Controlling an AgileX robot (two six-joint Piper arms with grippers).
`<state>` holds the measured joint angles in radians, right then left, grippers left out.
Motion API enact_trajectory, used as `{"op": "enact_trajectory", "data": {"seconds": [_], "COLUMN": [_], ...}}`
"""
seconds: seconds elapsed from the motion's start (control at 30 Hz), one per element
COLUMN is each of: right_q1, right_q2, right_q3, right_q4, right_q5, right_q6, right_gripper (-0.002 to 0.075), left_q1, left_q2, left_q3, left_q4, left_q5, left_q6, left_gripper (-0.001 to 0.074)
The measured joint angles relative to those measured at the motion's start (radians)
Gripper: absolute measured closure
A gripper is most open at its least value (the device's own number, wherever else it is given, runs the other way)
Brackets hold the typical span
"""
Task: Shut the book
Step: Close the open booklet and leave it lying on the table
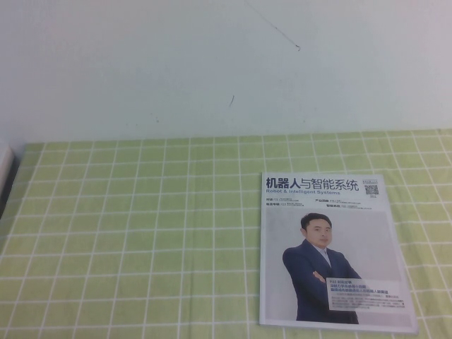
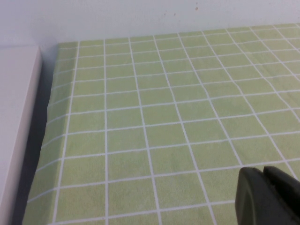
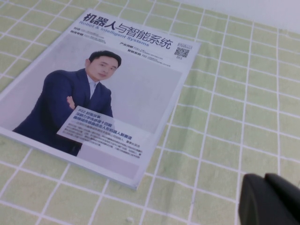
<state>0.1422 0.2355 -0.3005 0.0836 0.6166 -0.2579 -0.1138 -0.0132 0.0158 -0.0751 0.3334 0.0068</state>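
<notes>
On the green checked tablecloth (image 1: 141,226), toward the robot's right, one book (image 1: 332,254) lay closed, cover up, titled "机器人与智能系统 Robot & Intelligent Systems", with one QR code (image 3: 182,52). Two grippers showed, each pinched together and empty: the left gripper (image 2: 264,171) over bare cloth, the right gripper (image 3: 265,177) near the book.

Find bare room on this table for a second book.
Bare tablecloth fills the left half, from the wall across to the book. The book crowds the right front. The left tool hangs over bare tablecloth; the right tool beside the book.
</notes>
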Motion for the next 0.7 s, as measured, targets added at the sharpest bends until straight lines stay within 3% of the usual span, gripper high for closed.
{"op": "enact_trajectory", "data": {"seconds": [0.4, 0.7], "right_q1": [-0.012, -0.115], "right_q2": [-0.056, -0.245], "right_q3": [0.027, 0.274], "right_q4": [-0.065, -0.113], "right_q5": [-0.016, -0.175], "right_q6": [-0.031, -0.017], "right_gripper": [0.0729, 0.0729], "left_q1": [0.000, 0.000], "left_q2": [0.000, 0.000], "left_q3": [0.000, 0.000], "left_q4": [0.001, 0.004], "left_q5": [0.000, 0.000], "left_q6": [0.000, 0.000], "left_gripper": [0.0738, 0.0738]}}
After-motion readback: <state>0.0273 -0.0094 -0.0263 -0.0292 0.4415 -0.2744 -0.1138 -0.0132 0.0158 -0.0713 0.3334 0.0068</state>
